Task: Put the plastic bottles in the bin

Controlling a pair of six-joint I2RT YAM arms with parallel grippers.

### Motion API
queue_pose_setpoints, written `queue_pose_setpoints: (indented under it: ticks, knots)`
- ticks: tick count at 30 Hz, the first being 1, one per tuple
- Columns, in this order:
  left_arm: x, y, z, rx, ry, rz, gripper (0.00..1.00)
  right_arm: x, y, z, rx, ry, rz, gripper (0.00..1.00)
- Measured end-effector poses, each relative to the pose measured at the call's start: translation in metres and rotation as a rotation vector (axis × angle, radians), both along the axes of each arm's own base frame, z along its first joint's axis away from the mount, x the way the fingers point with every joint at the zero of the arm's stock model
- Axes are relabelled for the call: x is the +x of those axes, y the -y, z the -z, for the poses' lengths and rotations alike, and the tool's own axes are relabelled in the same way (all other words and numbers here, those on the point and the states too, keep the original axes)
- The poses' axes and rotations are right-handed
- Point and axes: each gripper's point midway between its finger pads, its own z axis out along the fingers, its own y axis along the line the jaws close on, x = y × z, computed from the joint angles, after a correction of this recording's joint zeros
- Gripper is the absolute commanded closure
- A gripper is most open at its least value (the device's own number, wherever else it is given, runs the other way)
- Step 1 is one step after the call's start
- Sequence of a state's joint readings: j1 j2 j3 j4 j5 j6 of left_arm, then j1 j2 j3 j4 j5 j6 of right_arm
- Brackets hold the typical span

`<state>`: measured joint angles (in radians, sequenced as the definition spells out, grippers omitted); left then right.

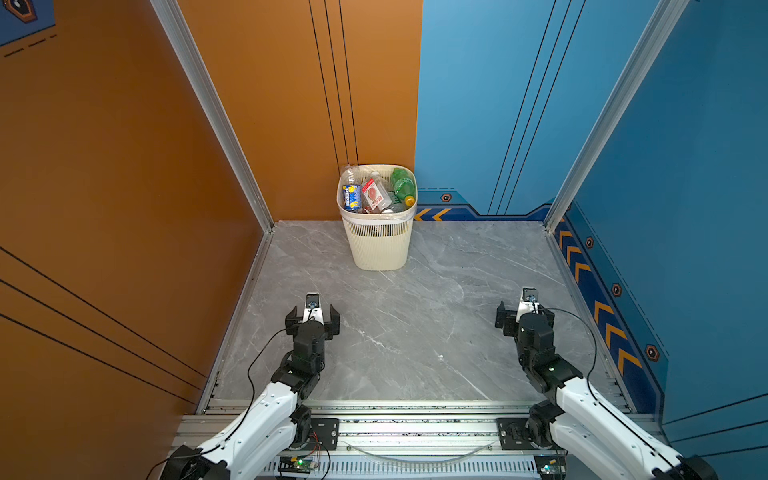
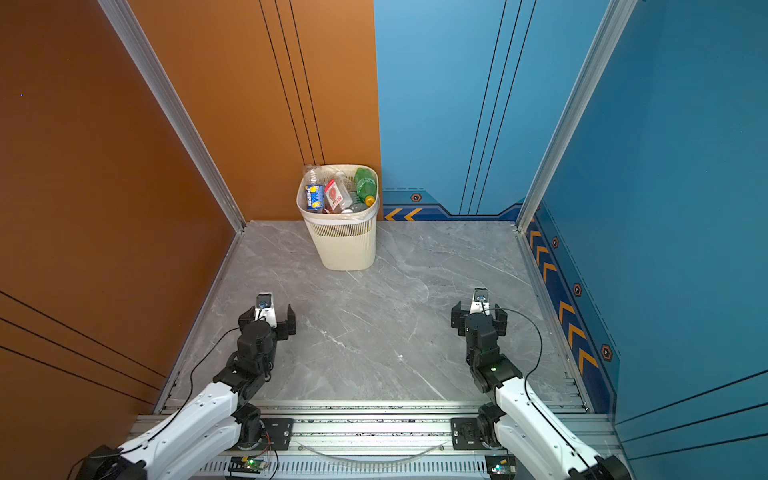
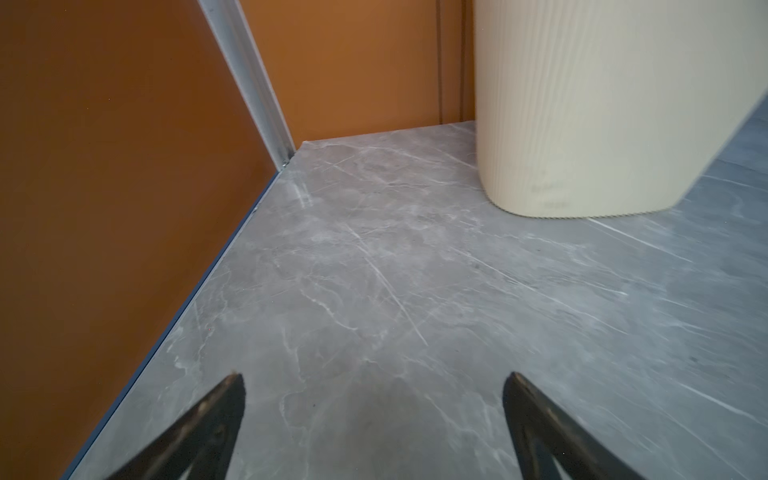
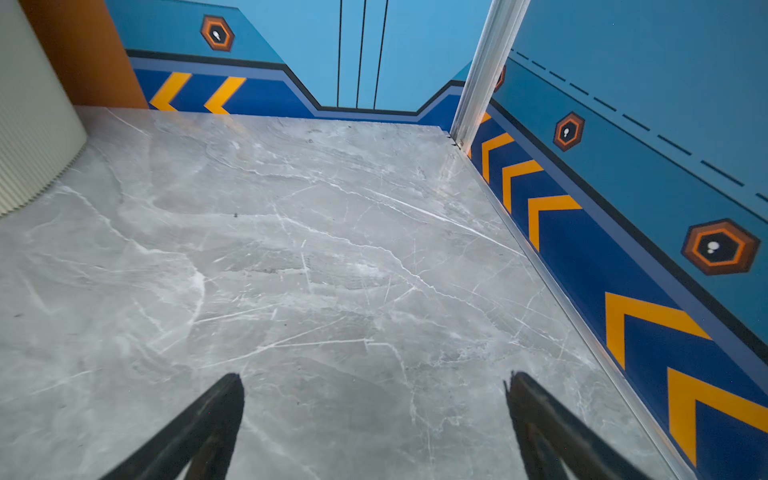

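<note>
The cream-white slatted bin [image 1: 379,243] [image 2: 345,245] stands at the back of the grey marble table, against the orange wall. Plastic bottles fill it to the rim: a Pepsi bottle [image 1: 351,197] [image 2: 314,196], a clear one with a red label [image 1: 374,194] [image 2: 336,195] and a green one with a yellow cap [image 1: 403,185] [image 2: 365,185]. My left gripper [image 1: 313,310] [image 2: 269,311] [image 3: 374,376] hovers open and empty in front of the bin, whose side [image 3: 582,104] fills part of the left wrist view. My right gripper [image 1: 527,309] [image 2: 480,309] [image 4: 375,376] is open and empty near the right wall.
Orange wall panels [image 1: 124,187] close the left and back left, blue panels [image 1: 685,166] the back right and right. Aluminium posts [image 1: 216,116] stand at the back corners. A metal rail [image 1: 415,428] with the arm bases runs along the front edge.
</note>
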<state>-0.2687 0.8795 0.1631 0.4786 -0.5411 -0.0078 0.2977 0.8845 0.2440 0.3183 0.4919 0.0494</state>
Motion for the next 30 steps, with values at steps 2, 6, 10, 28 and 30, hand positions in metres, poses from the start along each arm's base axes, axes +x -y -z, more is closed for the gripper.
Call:
queue_pose_setpoints:
  ticks: [2, 6, 10, 28, 30]
  knots:
    - [0.012, -0.019, 0.013, -0.022, -0.015, -0.058, 0.02, 0.012, 0.009, 0.016, 0.003, -0.019, 0.018, 0.01]
    - [0.040, -0.025, 0.051, -0.019, -0.107, -0.055, 0.02, 0.035, 0.020, 0.036, 0.028, -0.017, 0.008, 0.01]
    - [0.074, -0.015, 0.064, -0.030, -0.123, -0.003, 0.02, 0.052, 0.022, 0.056, 0.076, -0.012, -0.036, 0.01]
    - [0.090, -0.018, 0.044, -0.071, -0.049, 0.033, 0.02, 0.088, 0.015, 0.045, 0.130, 0.006, -0.097, 0.00]
    - [0.090, -0.017, 0.044, -0.073, -0.049, 0.037, 0.02, 0.089, 0.016, 0.045, 0.137, 0.006, -0.105, 0.01]
